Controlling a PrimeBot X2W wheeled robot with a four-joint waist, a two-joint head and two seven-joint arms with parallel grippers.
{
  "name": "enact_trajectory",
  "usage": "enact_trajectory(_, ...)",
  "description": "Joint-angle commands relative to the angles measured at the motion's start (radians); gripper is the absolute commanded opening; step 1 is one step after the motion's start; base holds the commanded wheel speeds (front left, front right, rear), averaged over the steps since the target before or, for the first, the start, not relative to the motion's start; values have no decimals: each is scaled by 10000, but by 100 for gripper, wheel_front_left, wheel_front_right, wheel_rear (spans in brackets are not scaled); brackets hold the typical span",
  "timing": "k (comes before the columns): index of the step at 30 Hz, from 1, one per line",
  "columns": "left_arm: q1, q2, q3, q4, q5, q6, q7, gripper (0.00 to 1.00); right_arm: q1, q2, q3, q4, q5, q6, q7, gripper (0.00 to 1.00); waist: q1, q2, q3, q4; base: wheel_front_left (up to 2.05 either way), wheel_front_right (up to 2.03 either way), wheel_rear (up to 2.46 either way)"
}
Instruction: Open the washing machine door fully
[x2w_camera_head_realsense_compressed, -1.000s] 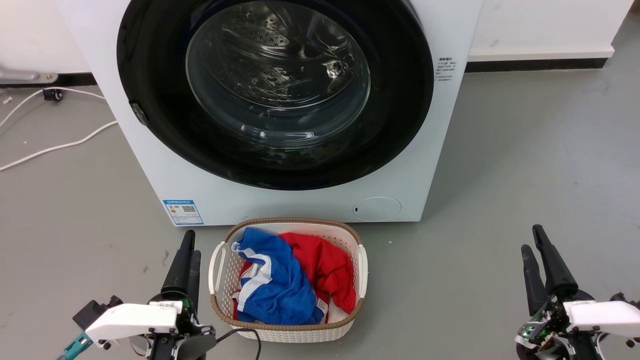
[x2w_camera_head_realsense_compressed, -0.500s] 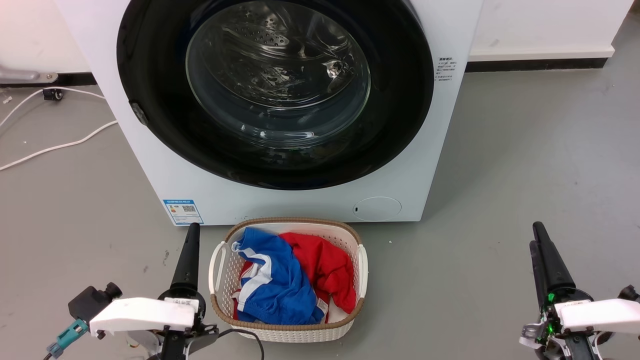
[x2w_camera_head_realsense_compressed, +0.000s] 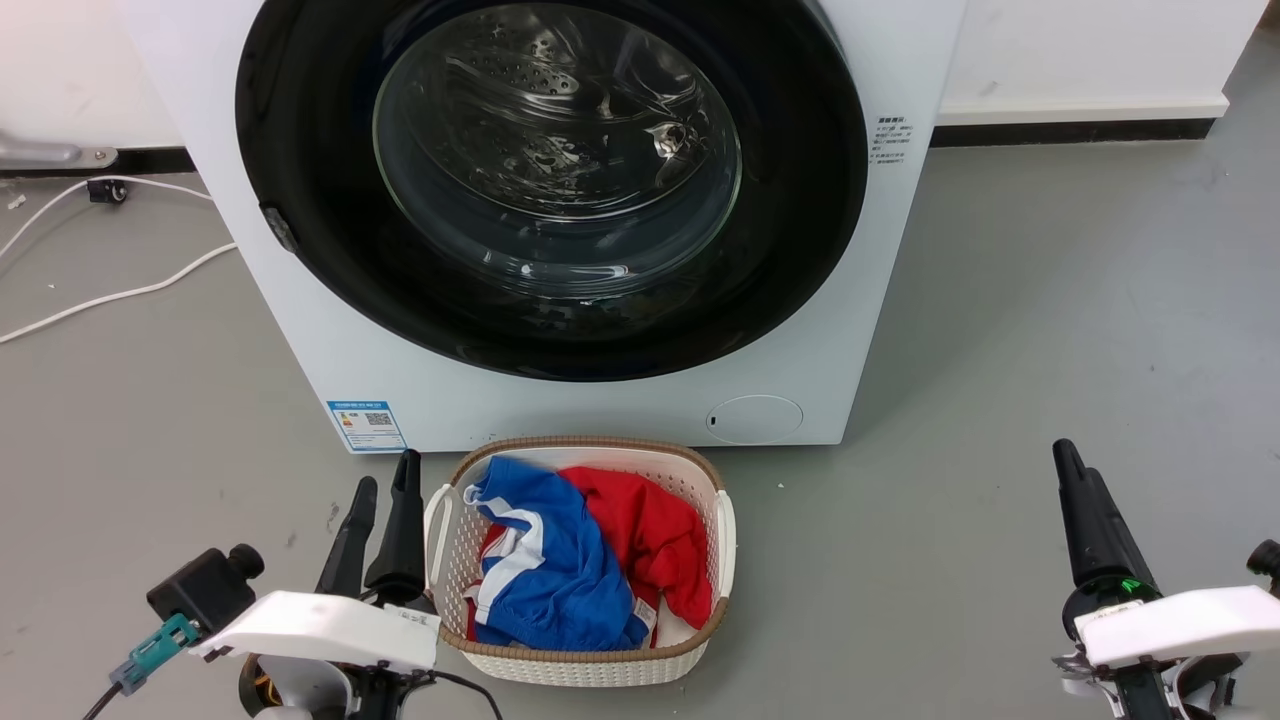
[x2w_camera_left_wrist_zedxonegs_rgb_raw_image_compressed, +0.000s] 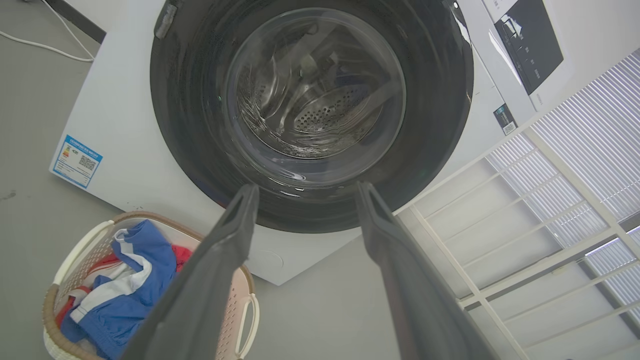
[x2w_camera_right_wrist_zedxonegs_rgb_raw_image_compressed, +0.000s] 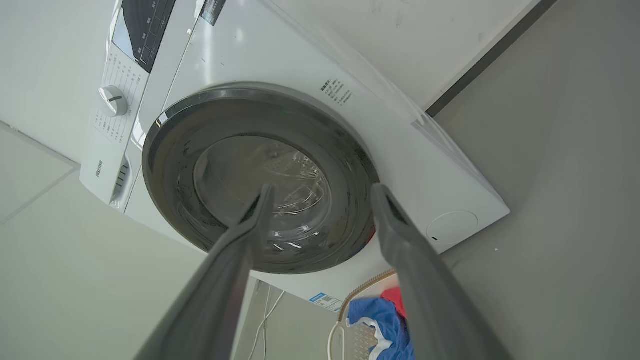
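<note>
The washing machine (x2w_camera_head_realsense_compressed: 300, 330) is a white box standing straight ahead of me. The washing machine door (x2w_camera_head_realsense_compressed: 800, 200), a glossy black ring around a bulging glass window, lies closed flush against the machine's front. My left gripper (x2w_camera_head_realsense_compressed: 386, 468) hovers well above the floor at the lower left, open and holding nothing, well short of the door. At the lower right my right gripper (x2w_camera_head_realsense_compressed: 1068, 465) is equally far back. From the left wrist, the left gripper (x2w_camera_left_wrist_zedxonegs_rgb_raw_image_compressed: 305, 187) points at the door (x2w_camera_left_wrist_zedxonegs_rgb_raw_image_compressed: 190, 125). From the right wrist, the open right gripper (x2w_camera_right_wrist_zedxonegs_rgb_raw_image_compressed: 322, 187) frames the door (x2w_camera_right_wrist_zedxonegs_rgb_raw_image_compressed: 170, 165).
A white laundry basket (x2w_camera_head_realsense_compressed: 590, 442) with blue and red clothes sits on the floor directly before the machine, just right of my left gripper. White cables (x2w_camera_head_realsense_compressed: 110, 295) lie on the floor at the left. A white slatted rack (x2w_camera_left_wrist_zedxonegs_rgb_raw_image_compressed: 500, 210) shows beyond the machine from the left wrist.
Both wrists have turned in place. The left fingers now show spread apart and slightly further right; the right fingers now line up one behind the other. The door has not moved.
</note>
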Motion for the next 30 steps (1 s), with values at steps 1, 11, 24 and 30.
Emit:
enact_trajectory(1,-43,65,-26,-161,349,33,-93,100,-67,1,-39,-193,-337,13,16,100,0,0,-2,2,0,0,0)
enact_trajectory(11,-21,410,-390,-10,2597,390,-388,100,68,123,-169,-484,-2831,15,334,100,0,0,-8,11,0,0,0)
enact_trajectory(24,-103,771,-935,10,4574,933,-797,100,291,234,-181,-917,-5114,19,477,100,0,0,16,17,0,0,0)
enact_trajectory(30,-113,883,-1143,0,5137,1066,-938,100,347,255,-164,-1066,-5866,21,523,100,0,0,16,23,0,0,0)
